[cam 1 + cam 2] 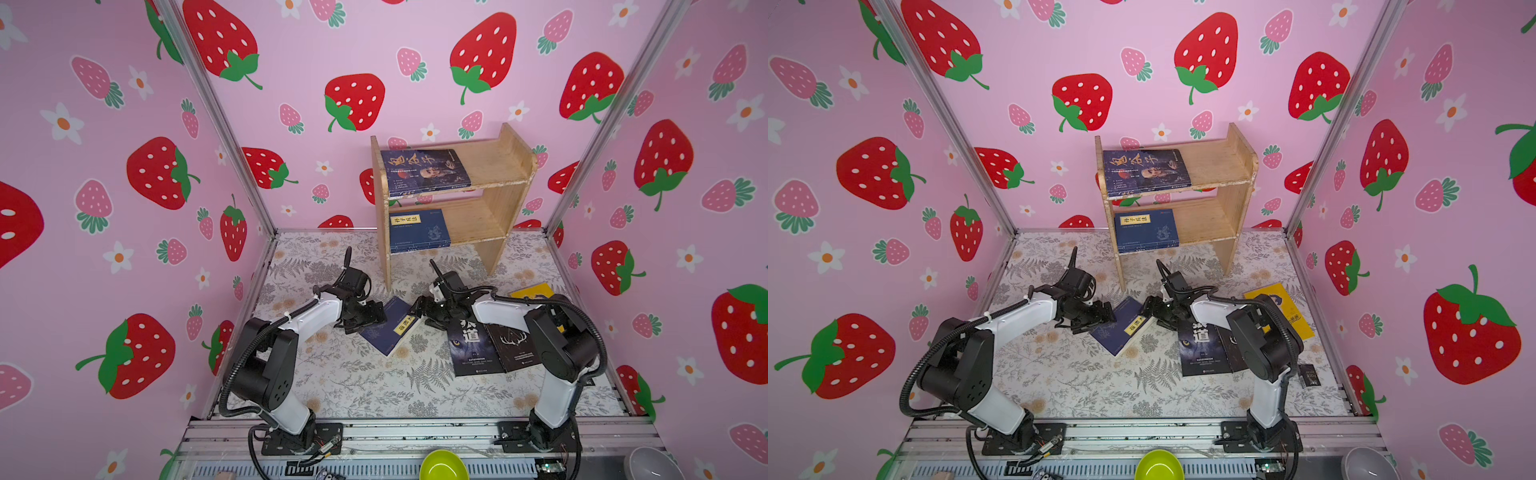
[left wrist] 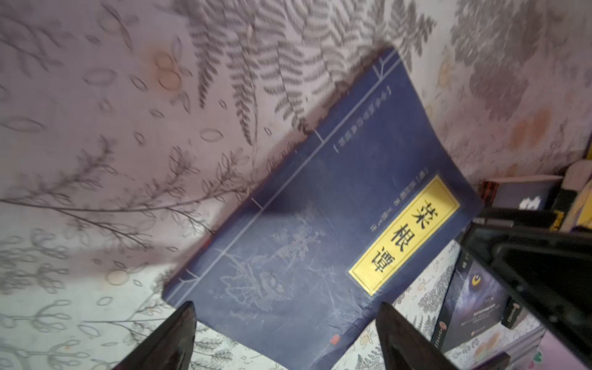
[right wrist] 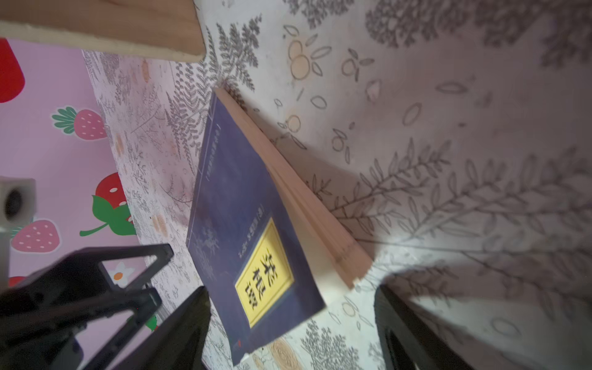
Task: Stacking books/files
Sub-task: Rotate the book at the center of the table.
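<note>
Both the left tool and right tool have jaws spread, empty, straddling opposite sides of the navy paperback lying diagonally between them, equally near.

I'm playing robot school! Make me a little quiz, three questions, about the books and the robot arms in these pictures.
1. True or false: the navy book with the yellow label lies on the table, between the left end effector and the right end effector.
2. Which book lies on the top board of the wooden shelf? A) a yellow one B) the blue portrait book C) a black one
3. Fill in: the book with the wolf's eye has a ____ cover.

Key: 1 true; 2 B; 3 black.
</note>
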`<act>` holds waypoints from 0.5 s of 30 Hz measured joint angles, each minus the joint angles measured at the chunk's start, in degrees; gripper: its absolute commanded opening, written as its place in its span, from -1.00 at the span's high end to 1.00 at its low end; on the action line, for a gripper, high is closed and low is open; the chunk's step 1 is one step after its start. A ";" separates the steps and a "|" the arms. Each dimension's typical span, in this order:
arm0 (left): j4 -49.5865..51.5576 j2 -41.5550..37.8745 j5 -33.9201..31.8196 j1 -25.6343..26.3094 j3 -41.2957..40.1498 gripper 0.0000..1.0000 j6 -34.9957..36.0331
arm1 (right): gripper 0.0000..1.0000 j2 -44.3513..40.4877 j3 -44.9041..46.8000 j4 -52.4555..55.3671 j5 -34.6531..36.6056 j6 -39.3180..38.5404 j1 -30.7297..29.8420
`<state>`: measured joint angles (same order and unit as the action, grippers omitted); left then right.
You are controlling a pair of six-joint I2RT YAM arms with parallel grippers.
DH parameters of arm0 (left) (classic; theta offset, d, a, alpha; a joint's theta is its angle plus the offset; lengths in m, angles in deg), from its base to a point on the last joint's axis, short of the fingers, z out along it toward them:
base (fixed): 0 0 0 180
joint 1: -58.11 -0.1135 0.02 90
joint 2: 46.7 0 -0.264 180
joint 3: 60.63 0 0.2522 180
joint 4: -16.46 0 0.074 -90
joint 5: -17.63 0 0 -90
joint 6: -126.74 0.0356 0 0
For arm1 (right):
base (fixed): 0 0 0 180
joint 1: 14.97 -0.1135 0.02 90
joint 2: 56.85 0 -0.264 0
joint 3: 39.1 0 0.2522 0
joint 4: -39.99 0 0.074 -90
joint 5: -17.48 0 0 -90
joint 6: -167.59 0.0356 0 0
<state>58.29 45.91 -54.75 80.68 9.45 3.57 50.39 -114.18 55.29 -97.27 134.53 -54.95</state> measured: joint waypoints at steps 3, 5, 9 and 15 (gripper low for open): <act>-5.33 -0.09 5.20 3.19 -3.52 -0.76 -4.33 | -0.63 1.44 -2.69 -0.15 -0.07 -0.52 0.70; -8.44 -0.57 9.18 5.11 -6.14 -0.77 -6.78 | -0.64 1.88 -5.33 -0.15 -0.28 -1.51 1.38; -10.10 -4.07 13.18 6.43 -6.58 -0.82 -8.94 | -0.64 1.66 -10.60 -0.74 -0.13 -3.32 3.63; -1.18 -6.14 4.02 4.50 0.81 -0.85 -5.31 | -0.65 0.72 -12.26 2.05 1.70 -5.42 6.12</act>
<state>57.11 39.77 -50.73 85.18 10.26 -1.74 51.11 -126.44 57.35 -95.57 129.11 -48.83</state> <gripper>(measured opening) 0.921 0.823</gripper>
